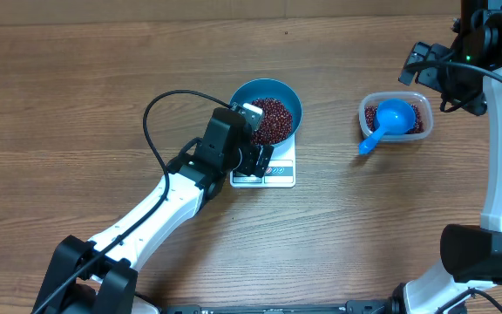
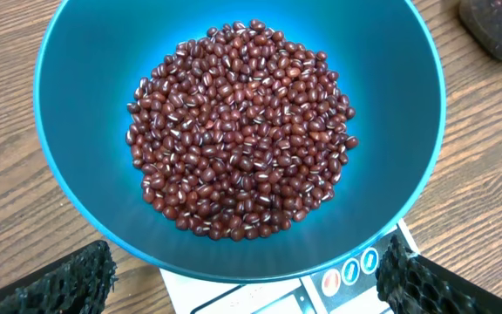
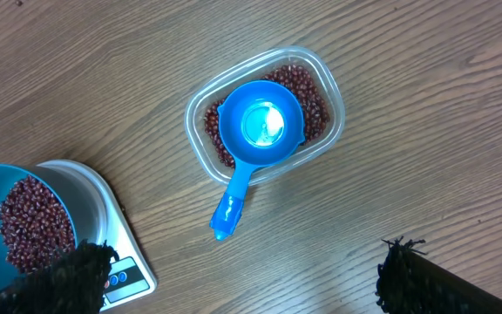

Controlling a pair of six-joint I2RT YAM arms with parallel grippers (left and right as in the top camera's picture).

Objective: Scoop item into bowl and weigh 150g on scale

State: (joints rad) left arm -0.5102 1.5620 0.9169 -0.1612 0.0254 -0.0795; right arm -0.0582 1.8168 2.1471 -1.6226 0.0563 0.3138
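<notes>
While atop one scale (image 1: 282,164), one bowl (image 1: 243,96).

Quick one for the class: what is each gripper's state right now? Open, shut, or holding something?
Left gripper: open, holding nothing, over the bowl of beans.
Right gripper: open, holding nothing, above the tub and scoop.

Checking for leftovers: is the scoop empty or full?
Empty: the scoop shows a bare blue bottom, sitting in the tub.
</notes>
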